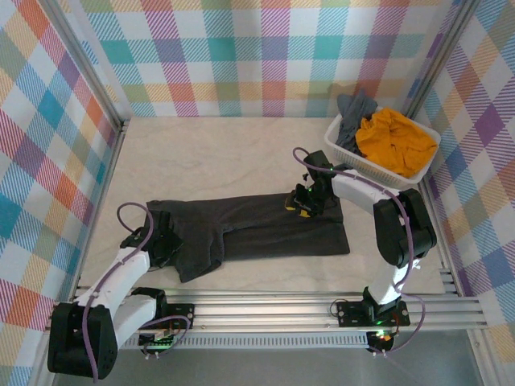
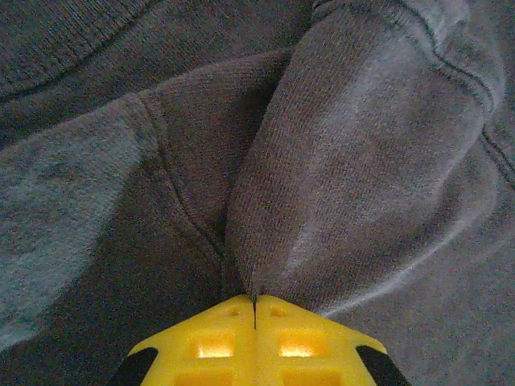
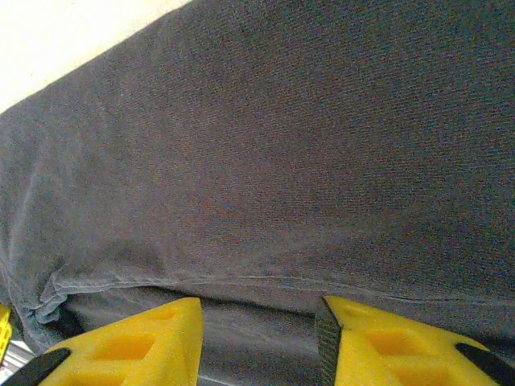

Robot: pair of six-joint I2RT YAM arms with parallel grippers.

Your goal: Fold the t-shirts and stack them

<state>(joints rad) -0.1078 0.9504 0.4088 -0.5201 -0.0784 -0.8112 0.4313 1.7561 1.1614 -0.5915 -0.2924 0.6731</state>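
- At the left: left gripper [image 1: 163,244] clenched on a bunched ridge of the dark charcoal grey soft cloth t-shirt [image 1: 257,229], with the yellow fingertips [image 2: 209,347] pressed flat together in the left wrist view.
- Raise that end only slightly and carry it rightward in a low arc, to stop the under layer dragging along.
- Across the middle: spread as a long folded band on the pale marbled table [image 1: 209,153], near its front edge, rumpled and wider toward the left end. Probably worth pulling taut before folding crosswise.
- At the right: right gripper [image 1: 304,203] released, jaws well apart over the shirt's stitched edge; impossible to tell whether touching the cloth or just above it.
- Close there on every layer at once, not the top one alone, then hold that end down as an anchor.
- Far right, at the back: white slatted plastic basket [image 1: 354,161] holding the mustard-orange t-shirt [image 1: 394,141] and the slate grey t-shirt [image 1: 354,108], both crumpled and not yet folded.
- Leave bare table beside the band for the stack.
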